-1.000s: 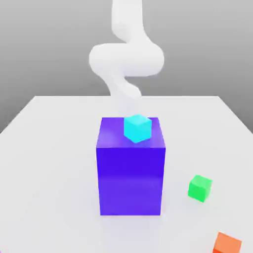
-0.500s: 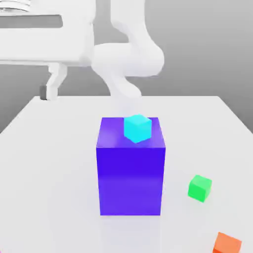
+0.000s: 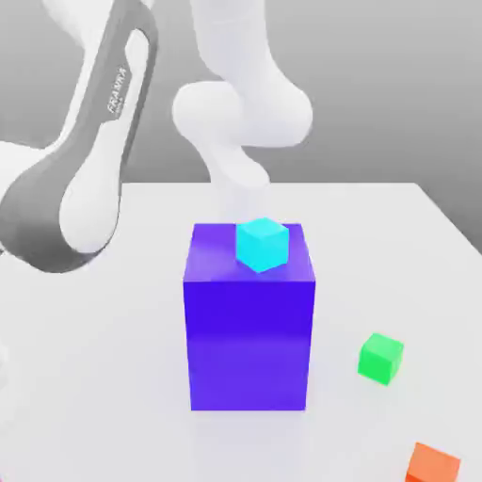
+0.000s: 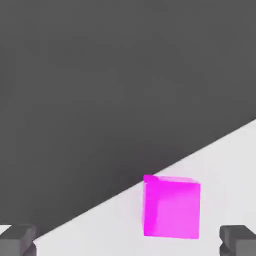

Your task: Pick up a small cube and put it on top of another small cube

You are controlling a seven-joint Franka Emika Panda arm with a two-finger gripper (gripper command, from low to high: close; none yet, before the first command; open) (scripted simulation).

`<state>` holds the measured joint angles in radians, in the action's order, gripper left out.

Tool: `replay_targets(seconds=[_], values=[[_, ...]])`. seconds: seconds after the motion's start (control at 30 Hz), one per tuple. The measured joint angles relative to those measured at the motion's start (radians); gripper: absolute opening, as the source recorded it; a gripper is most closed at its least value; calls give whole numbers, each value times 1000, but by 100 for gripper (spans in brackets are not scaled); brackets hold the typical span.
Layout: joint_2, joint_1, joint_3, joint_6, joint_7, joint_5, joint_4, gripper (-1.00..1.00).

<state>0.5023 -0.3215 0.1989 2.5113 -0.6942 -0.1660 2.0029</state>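
Grey backdrop, white tabletop (image 4: 225,165). Gripper (image 4: 127,240) released, fingertips (image 4: 17,239) spread wide with nothing between them. Small bright magenta-pink cube (image 4: 171,207) rests on the tabletop close to its edge, ahead of the gripper and offset toward one fingertip; being a cube, no long axis, faces roughly square to the fingers.

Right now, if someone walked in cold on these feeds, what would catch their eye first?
Probably the tall blue-violet block mid-table in the exterior view, with a cyan cube on its top, and the white arm looming large at that view's left. In the hand view, the small magenta-pink cube sits on the table ahead of the open jaws, untouched. A green cube and an orange cube lie toward the exterior view's right.
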Motion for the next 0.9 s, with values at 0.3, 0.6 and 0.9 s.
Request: replay_targets(seconds=[0.3, 0.6, 0.9], values=[[166, -37, -32, 103, 28, -41, -42, -100], [18, 52, -36, 24, -22, -9, 11, -100], [-201, 310, -165, 85, -244, 3, 259, -100]])
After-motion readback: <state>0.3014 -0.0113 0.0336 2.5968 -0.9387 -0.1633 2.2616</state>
